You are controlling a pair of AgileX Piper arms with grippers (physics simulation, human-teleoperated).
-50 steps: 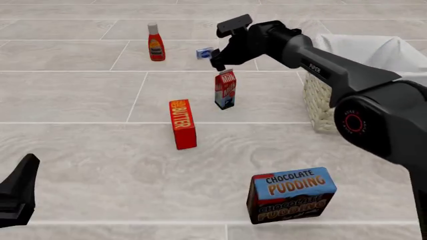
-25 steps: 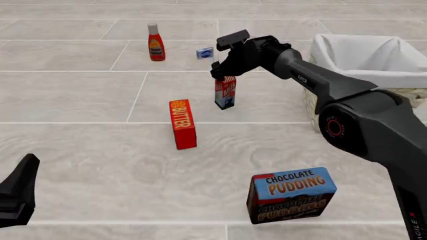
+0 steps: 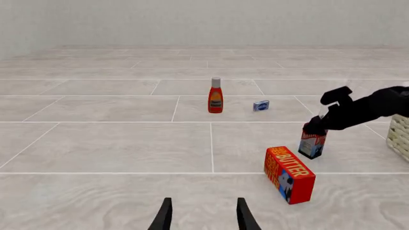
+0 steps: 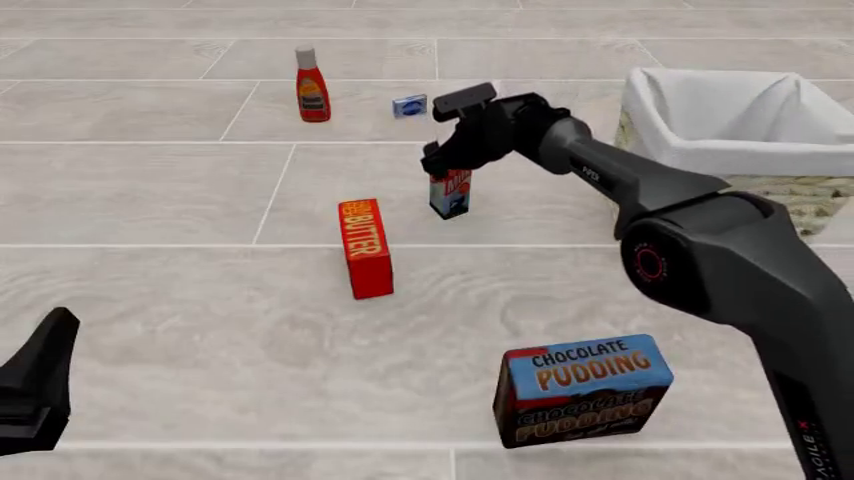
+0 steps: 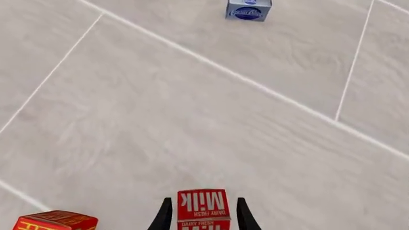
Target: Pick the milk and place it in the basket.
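Observation:
The milk (image 4: pixel 451 192) is a small red-topped carton standing upright on the tiled floor, left of the basket (image 4: pixel 707 150), a big wicker basket with white cloth lining at the right. My right gripper (image 4: pixel 446 163) is down over the carton's top. In the right wrist view the milk (image 5: pixel 203 208) stands between the two open fingers (image 5: pixel 164 216), with its red top showing. In the left wrist view the milk (image 3: pixel 311 145) is seen under the right gripper (image 3: pixel 315 127). My left gripper (image 3: pixel 203 218) is open and empty, low at the near left (image 4: pixel 40 380).
A red-orange butter box (image 4: pixel 364 247) stands just near-left of the milk. A ketchup bottle (image 4: pixel 311 86) and a small blue box (image 4: pixel 410 105) stand farther back. A chocolate pudding box (image 4: pixel 581 388) stands near the front, right of centre.
My right gripper has come down from above and behind the milk onto its top, fingers now on either side of it. The milk and the left arm have not moved.

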